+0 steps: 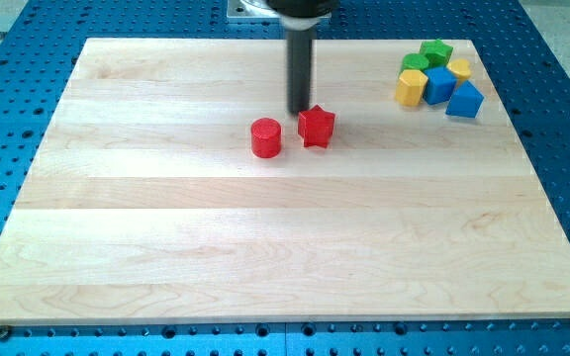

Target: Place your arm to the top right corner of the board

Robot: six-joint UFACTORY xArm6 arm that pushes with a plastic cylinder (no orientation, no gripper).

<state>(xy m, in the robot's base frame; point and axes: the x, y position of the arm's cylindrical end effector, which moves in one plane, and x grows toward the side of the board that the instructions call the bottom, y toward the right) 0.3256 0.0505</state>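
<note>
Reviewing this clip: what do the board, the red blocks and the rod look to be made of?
Board: pale wood, matte, with visible grain and plank seams. Red cylinder and red star: probably painted wood or plastic, uniform colour, slight sheen; can't tell which. Rod: dark and smooth, likely metal or plastic; my tip sits just above the star.

Light: bright, even, from overhead.
Shadows: soft, short beside the red blocks (291,132).
Glare: none.
Focus: sharp; the rod's top slightly blurred.

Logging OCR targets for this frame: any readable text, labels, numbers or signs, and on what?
None readable. The wooden board, the red cylinder, the red star, the cluster of green, yellow and blue blocks, the rod ending at my tip and the blue perforated table all carry no visible markings.
</note>
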